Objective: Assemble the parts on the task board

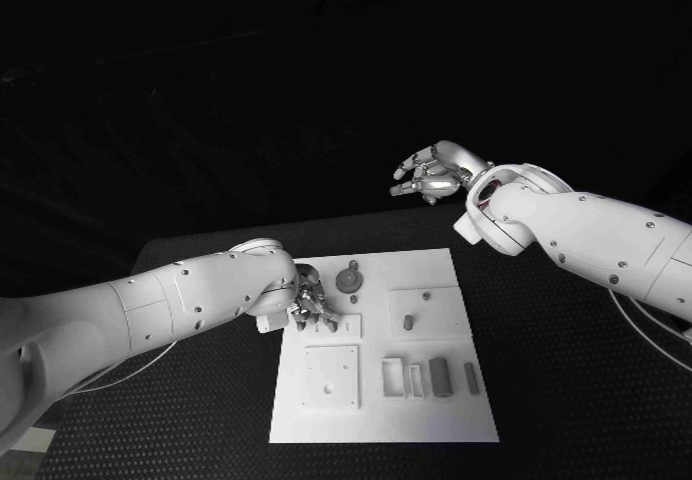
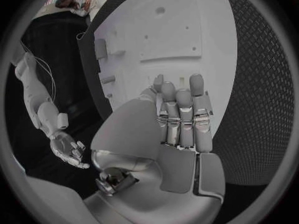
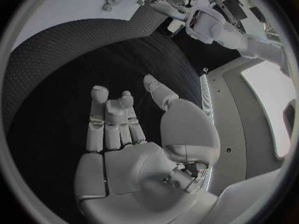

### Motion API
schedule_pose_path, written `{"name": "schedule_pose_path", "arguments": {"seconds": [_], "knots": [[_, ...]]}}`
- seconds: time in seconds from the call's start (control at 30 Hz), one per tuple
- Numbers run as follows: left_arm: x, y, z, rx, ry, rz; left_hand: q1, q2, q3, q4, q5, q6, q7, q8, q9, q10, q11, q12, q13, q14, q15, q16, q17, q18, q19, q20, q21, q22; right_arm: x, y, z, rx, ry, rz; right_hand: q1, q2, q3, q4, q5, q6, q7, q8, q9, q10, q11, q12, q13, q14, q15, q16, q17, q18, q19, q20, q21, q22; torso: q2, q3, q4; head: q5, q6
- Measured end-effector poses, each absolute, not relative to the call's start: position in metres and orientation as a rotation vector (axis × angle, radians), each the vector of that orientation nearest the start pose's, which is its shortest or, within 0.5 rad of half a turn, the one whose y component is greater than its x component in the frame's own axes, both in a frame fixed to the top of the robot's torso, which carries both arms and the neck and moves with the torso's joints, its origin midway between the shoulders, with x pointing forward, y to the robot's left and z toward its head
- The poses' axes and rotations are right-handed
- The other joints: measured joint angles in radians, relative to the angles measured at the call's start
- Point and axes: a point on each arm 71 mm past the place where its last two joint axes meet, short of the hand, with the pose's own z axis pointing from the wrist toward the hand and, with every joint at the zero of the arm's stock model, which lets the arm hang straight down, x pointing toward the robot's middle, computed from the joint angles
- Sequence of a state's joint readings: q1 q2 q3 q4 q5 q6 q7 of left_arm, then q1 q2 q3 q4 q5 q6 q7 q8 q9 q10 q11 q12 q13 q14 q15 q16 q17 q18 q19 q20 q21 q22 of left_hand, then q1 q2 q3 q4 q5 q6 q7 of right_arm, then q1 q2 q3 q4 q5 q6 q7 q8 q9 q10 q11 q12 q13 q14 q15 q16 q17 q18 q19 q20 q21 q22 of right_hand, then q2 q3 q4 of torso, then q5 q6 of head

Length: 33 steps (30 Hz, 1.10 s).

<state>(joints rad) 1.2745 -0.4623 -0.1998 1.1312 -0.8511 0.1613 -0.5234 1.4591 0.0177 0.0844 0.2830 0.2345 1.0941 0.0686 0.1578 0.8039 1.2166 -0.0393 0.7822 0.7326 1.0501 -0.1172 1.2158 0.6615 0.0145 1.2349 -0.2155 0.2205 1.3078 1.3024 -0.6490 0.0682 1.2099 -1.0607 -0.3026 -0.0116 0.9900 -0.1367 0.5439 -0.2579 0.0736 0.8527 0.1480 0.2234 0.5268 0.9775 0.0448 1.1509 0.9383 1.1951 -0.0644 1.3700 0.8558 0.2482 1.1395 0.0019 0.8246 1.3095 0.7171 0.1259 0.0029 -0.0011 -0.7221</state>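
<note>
The black table (image 1: 577, 400) has a finely textured, mesh-like top. Directly on it lies the white task board (image 1: 433, 420), a rectangular plate set in the middle of the tabletop, its long sides running from the near edge toward the far edge. Dark tabletop shows on both sides of the board.

Parts (image 1: 437, 378) on task board (image 1: 382, 425), mid-table (image 1: 577, 400)
</note>
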Motion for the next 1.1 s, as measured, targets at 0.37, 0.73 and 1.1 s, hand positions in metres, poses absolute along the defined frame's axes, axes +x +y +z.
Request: {"name": "schedule_pose_path", "arguments": {"seconds": [0.37, 0.73, 1.1], "knots": [[0.5220, 0.1378, -0.2625, -0.315, 2.490, -0.419, 0.019, -0.011, -0.015, -0.015, 0.068, 0.011, -0.009, 0.019, -0.002, 0.003, -0.003, 0.005, 0.002, -0.001, 0.002, 0.012, -0.005, 0.000, 0.000, 0.004, 0.008, 0.000, 0.5677, -0.1989, -0.1117, 0.235, 1.545, 0.827, 0.000, 0.000, -0.003, 0.003, 0.000, 0.002, 0.004, 0.000, -0.001, 0.000, 0.000, 0.004, -0.001, 0.000, 0.000, 0.000, 0.000, 0.000, 0.000, 0.000, 0.000, 0.000, 0.000, 0.0000, 0.0002, 0.000, -0.001], [0.5192, 0.1377, -0.2619, -0.339, 2.483, -0.444, 0.019, -0.011, -0.026, -0.026, 0.109, 0.017, -0.013, 0.020, -0.003, 0.007, -0.007, 0.015, 0.003, -0.003, 0.003, 0.019, -0.010, 0.000, -0.002, 0.006, 0.015, 0.000, 0.5677, -0.2008, -0.1117, 0.237, 1.545, 0.823, -0.004, 0.004, -0.003, 0.003, 0.000, 0.001, 0.004, -0.001, -0.002, 0.000, 0.000, 0.004, -0.001, 0.000, 0.000, 0.000, 0.000, 0.000, 0.000, 0.000, 0.000, 0.000, 0.000, 0.0001, 0.0002, 0.000, -0.003], [0.5175, 0.1406, -0.2581, -0.347, 2.406, -0.462, -0.116, 0.016, -0.048, -0.058, 0.126, 0.020, -0.014, 0.073, 0.002, 0.017, -0.017, 0.015, 0.000, 0.008, -0.008, 0.032, -0.028, 0.000, 0.000, 0.007, 0.034, 0.000, 0.5677, -0.2026, -0.1117, 0.239, 1.545, 0.821, -0.004, 0.004, -0.006, 0.006, 0.000, 0.001, 0.004, -0.004, -0.003, 0.000, 0.000, 0.004, -0.002, 0.000, 0.000, 0.000, 0.000, 0.000, 0.002, -0.002, -0.004, 0.000, 0.000, 0.0000, 0.0001, -0.001, -0.002]]}}
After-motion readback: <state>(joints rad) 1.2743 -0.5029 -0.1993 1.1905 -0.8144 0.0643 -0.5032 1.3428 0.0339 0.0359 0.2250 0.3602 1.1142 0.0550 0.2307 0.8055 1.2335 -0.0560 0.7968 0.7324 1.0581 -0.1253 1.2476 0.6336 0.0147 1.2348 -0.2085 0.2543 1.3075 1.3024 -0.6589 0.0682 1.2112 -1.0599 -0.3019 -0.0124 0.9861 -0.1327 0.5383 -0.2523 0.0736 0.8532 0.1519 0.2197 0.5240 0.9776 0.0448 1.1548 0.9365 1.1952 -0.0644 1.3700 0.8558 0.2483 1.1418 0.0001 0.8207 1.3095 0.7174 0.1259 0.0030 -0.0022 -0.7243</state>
